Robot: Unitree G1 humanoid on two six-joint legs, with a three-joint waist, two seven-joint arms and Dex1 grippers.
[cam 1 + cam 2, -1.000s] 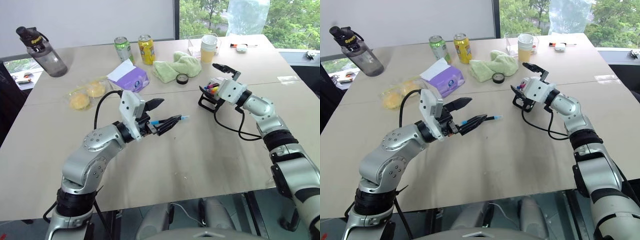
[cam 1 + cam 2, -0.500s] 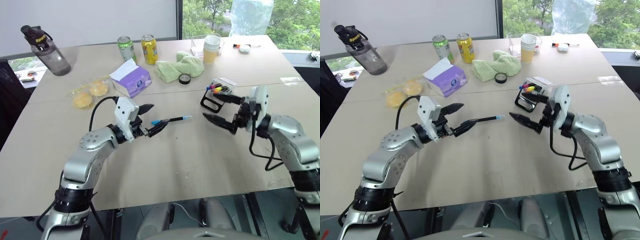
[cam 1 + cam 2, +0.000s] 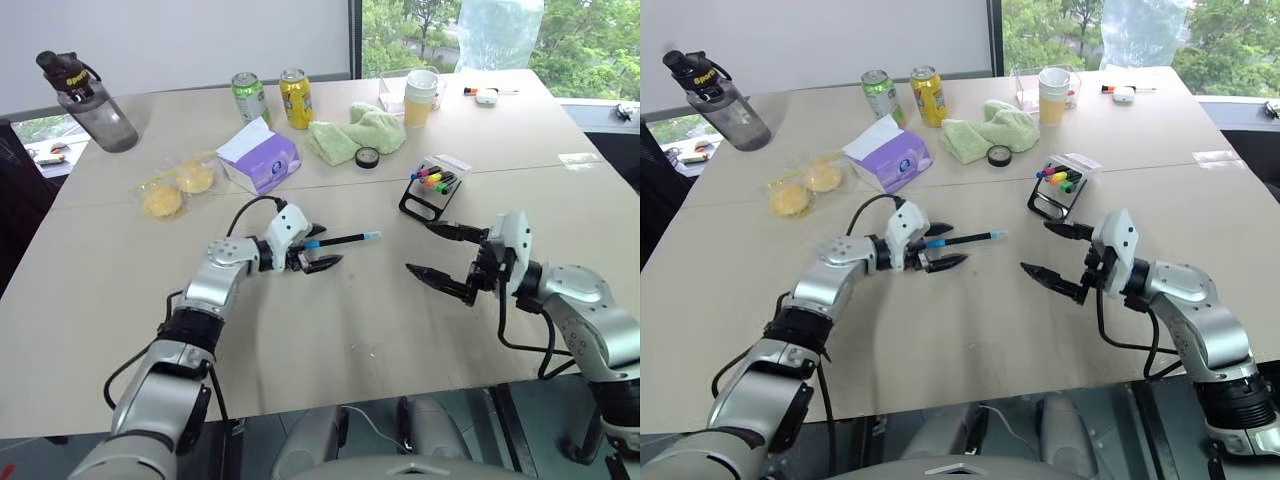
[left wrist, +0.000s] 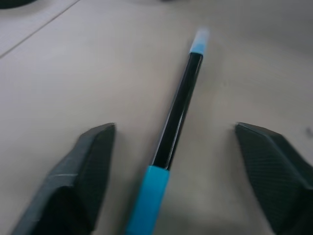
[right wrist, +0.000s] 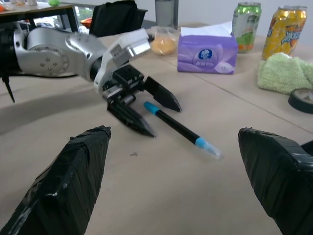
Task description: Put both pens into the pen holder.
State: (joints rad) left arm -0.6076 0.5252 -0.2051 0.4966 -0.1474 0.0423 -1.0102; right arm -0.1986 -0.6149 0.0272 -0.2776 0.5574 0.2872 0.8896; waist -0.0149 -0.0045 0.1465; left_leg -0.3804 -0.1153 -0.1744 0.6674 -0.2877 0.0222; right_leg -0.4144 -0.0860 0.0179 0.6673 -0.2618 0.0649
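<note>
Lowered since a second ago, the left gripper [image 3: 318, 255] sits at the table [image 3: 330, 340], fingers spread beside the blue-capped pen [image 3: 345, 239] lying between them. Right gripper [image 3: 440, 255], drawn back from the pen holder [image 3: 432, 188], gapes empty. "Sport" is readable on the bottle.

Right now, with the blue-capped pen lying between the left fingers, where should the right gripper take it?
Take the blue-capped pen by its black barrel near the pale tip, coming down from above with the right gripper set across it. The pen seems to lie flat on the table, and the open left gripper straddles its cap end.
</note>
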